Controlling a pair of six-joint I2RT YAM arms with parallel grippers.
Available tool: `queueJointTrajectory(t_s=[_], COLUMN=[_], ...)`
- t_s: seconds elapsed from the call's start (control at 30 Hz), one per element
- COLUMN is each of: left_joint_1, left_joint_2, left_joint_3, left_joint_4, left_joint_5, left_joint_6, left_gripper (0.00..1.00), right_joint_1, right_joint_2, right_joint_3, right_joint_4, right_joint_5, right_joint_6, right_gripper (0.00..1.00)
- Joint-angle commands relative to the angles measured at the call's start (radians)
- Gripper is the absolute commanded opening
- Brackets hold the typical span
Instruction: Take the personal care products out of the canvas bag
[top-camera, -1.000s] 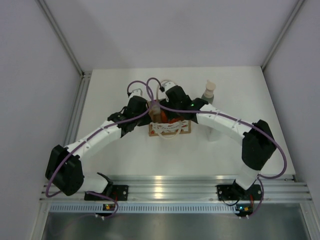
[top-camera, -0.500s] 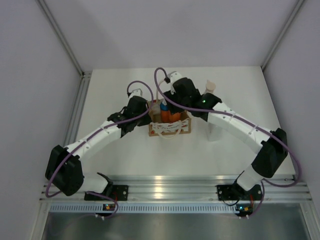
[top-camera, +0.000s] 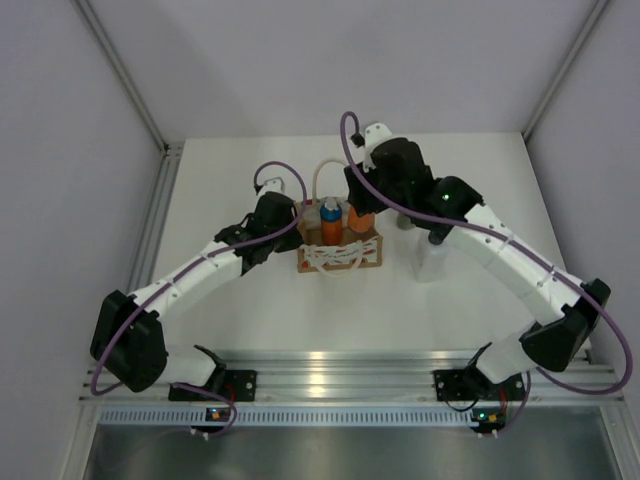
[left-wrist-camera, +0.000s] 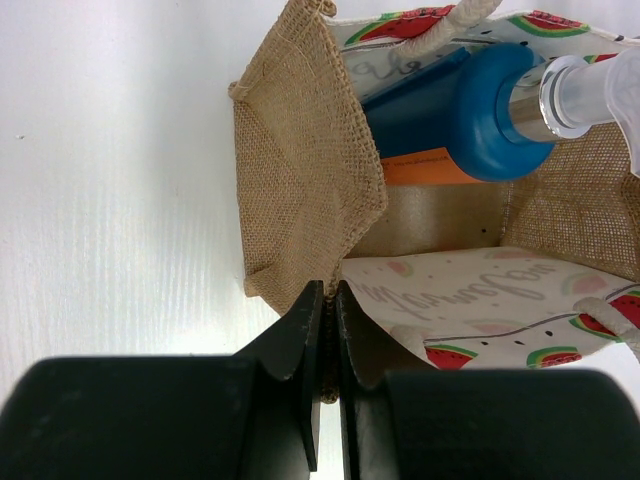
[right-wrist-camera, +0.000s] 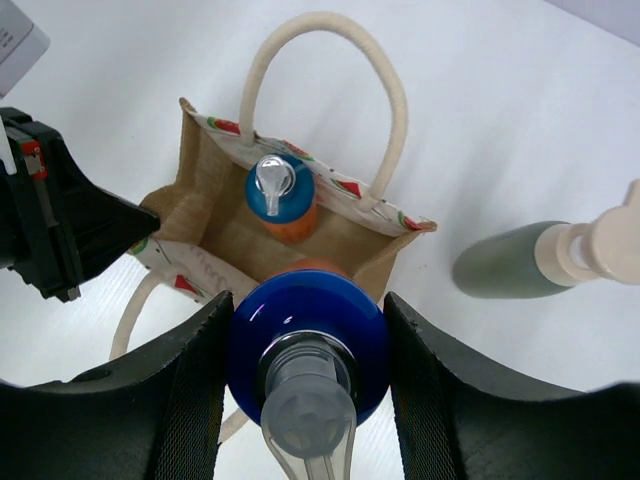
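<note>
Steady on the left: the left gripper (left-wrist-camera: 325, 300) is still pinched tight on the burlap rim of the canvas bag (left-wrist-camera: 300, 180), mid-frame. Up comes the right gripper (right-wrist-camera: 307, 350), out of the bag and swinging right, clamped on the orange bottle (top-camera: 361, 218) by its blue cap. The bag stands open with its watermelon-print lining showing and the short blue-and-orange bottle (right-wrist-camera: 280, 200) inside. The grey-green pump bottle (right-wrist-camera: 505, 262) sits on the table (top-camera: 250, 300), right of the bag.
</note>
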Motion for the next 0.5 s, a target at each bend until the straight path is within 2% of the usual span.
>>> queueJointTrajectory(t_s=[0.0, 0.27, 0.47], left_joint_1=[-0.001, -0.003, -0.003], left_joint_2=[-0.019, -0.031, -0.028], left_joint_3=[-0.002, -0.002, -0.003], left_joint_4=[0.007, 0.009, 0.007], left_joint_5=[-0.008, -0.011, -0.014], left_joint_6=[0.015, 0.02, 0.02], left_gripper=[0.0, 0.0, 0.0], right_joint_1=[-0.045, -0.234, -0.482], right_joint_2=[-0.111, -0.209, -0.288], right_joint_3=[0.087, 0.038, -0.057], right_joint_4=[0.032, 0.018, 0.021], right_joint_5=[0.024, 0.013, 0.085], right_joint_6=[0.006, 0.017, 0.031], right_gripper=[0.0, 0.0, 0.0])
